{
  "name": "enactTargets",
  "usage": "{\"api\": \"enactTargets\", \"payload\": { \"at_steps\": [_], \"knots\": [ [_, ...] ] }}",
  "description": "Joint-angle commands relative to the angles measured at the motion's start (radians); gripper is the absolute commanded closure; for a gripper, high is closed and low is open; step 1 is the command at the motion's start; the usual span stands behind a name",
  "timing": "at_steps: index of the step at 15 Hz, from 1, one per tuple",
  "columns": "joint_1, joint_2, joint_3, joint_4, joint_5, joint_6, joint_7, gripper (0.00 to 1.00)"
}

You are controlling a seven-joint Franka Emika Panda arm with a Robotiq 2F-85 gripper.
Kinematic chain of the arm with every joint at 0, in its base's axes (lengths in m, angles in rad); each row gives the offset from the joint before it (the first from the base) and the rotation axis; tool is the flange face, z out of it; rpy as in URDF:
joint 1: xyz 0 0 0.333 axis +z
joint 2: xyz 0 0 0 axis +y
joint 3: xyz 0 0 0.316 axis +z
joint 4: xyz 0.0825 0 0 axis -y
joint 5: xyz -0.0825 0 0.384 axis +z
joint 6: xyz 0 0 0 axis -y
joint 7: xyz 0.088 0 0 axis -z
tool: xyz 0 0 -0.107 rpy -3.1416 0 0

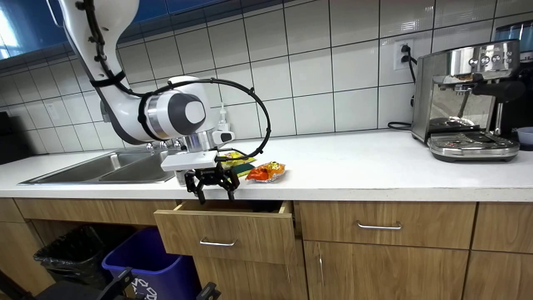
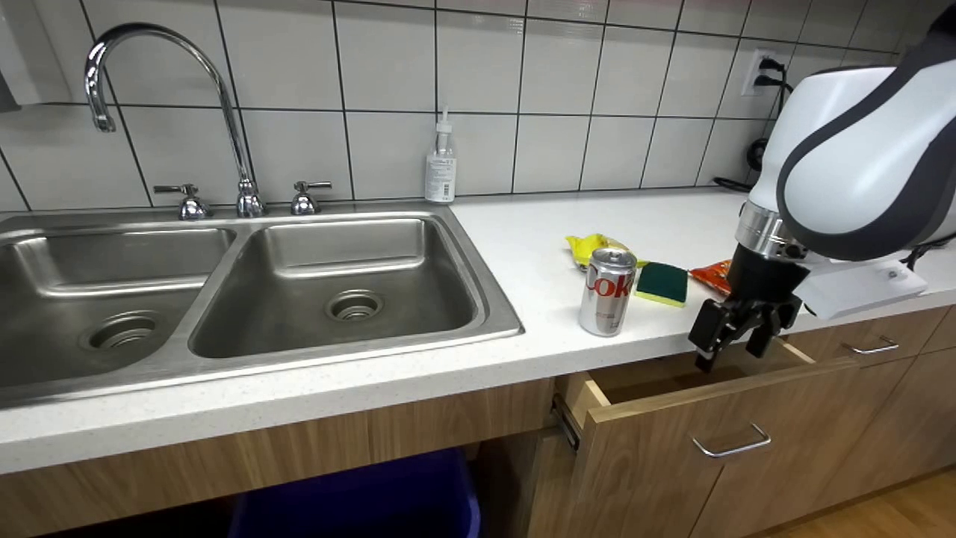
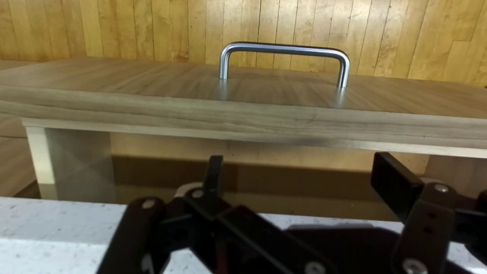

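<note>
Hanging over a pulled-out drawer (image 1: 250, 239): claw (image 1: 217, 196), fingers (image 3: 395, 186) apart, nothing held

Claw: black, two fingers spread wide, no object between them. Tips point down over the drawer's gap, between the counter (image 1: 354, 166) and the drawer's front; whether they dip below the rim is unclear.

Drawer: wood, partly out, under the counter edge. Metal handle (image 3: 285, 48) on its outer face, apart from the fingers. Side runner (image 2: 565, 422) exposed.

Nearby, on the counter: orange bag (image 1: 266, 172), green-and-yellow sponge (image 2: 662, 282), yellow bag (image 2: 590, 246), upright silver can (image 2: 606, 299) towards the sink (image 2: 489, 299).

Handling notes, by judgement: the gap looks narrow front to back, so straight, slow vertical travel seems best, with the wrist view checked against the counter edge. Contact with the drawer is likely smoothest near the middle of its front, square to the runner; off-centre pressure could make it bind. Lifting clear before any sideways travel should spare the front, and a high path should keep the can standing.
</note>
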Motion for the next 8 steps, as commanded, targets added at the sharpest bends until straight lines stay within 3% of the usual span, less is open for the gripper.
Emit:
{"api": "enactTargets", "payload": {
  "at_steps": [1, 8],
  "knots": [
    [0.004, 0.017, 0.016, -0.017, -0.008, 0.059, -0.003, 0.00],
    [0.004, 0.053, -0.005, -0.023, -0.013, 0.125, 0.004, 0.00]
  ]
}}
